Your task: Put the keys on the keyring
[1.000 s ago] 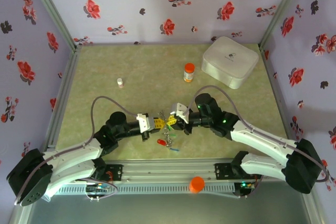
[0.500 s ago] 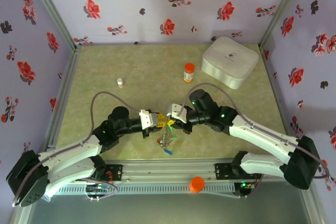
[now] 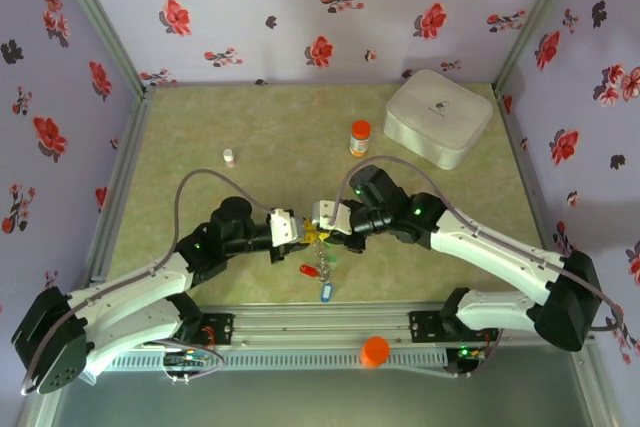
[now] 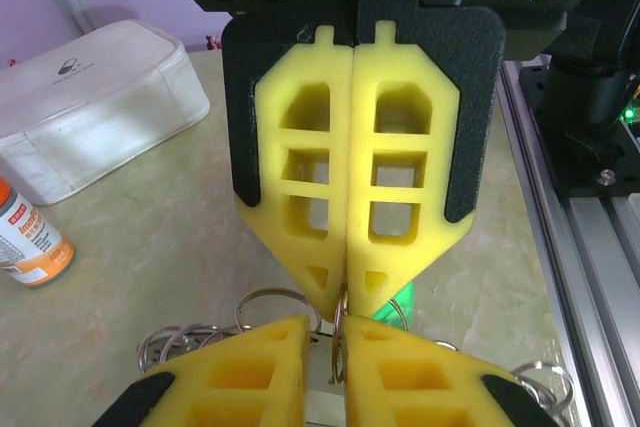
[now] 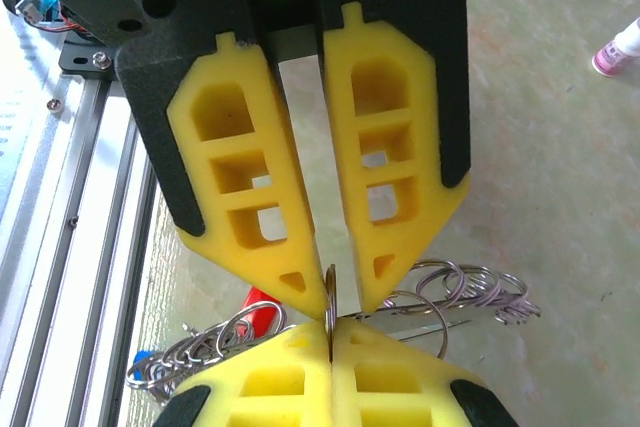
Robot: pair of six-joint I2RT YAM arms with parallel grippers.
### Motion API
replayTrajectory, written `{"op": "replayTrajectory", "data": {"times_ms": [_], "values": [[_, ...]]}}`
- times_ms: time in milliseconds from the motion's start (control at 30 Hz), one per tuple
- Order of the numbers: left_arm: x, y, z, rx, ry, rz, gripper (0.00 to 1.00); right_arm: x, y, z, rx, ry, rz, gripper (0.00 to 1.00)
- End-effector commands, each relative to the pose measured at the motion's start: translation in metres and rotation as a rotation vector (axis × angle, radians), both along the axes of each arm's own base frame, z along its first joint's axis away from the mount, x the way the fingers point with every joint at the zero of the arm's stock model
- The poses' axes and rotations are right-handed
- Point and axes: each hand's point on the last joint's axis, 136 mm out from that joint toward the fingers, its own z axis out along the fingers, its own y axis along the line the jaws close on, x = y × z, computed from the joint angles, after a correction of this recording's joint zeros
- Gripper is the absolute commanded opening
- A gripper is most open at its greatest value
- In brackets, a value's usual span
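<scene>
Top external: keyring (image 3: pixel 320 245) hanging between the two grippers.

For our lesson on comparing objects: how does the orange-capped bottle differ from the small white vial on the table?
The orange-capped bottle is clearly bigger than the small white vial. The bottle has an orange cap and an orange-and-white label; the vial is white with a pinkish base. The bottle stands beside the white box; the vial stands apart, further left. Both stand upright on the table.
</scene>
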Motion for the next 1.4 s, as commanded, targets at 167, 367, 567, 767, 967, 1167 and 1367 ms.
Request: {"op": "replayTrajectory", "data": {"times_ms": [167, 367, 567, 767, 967, 1167, 1367], "values": [[0.005, -0.003, 0.013, 0.019, -0.061, -0.005, 0.0, -0.005, 0.012, 0.023, 0.077, -0.02, 0.036, 0.0], [0.01, -0.001, 0.025, -0.102, -0.062, 0.054, 0.0, 0.009, -0.001, 0.02, 0.167, -0.01, -0.094, 0.33], [0.016, 0.007, 0.037, -0.268, -0.099, 0.127, 0.0, 0.01, -0.007, 0.002, 0.192, 0.026, -0.165, 0.38], [0.012, 0.005, 0.042, -0.296, -0.095, 0.103, 0.0, 0.022, -0.008, -0.013, 0.191, 0.001, -0.223, 0.37], [0.009, 0.005, 0.03, -0.286, -0.059, 0.095, 0.0, 0.019, -0.003, -0.019, 0.193, 0.017, -0.205, 0.37], [0.007, 0.004, 0.032, -0.297, -0.053, 0.077, 0.0, 0.023, -0.001, -0.02, 0.194, -0.002, -0.216, 0.29], [0.006, 0.003, 0.037, -0.323, -0.056, 0.07, 0.0, 0.023, -0.004, -0.023, 0.181, -0.009, -0.217, 0.14]]}}
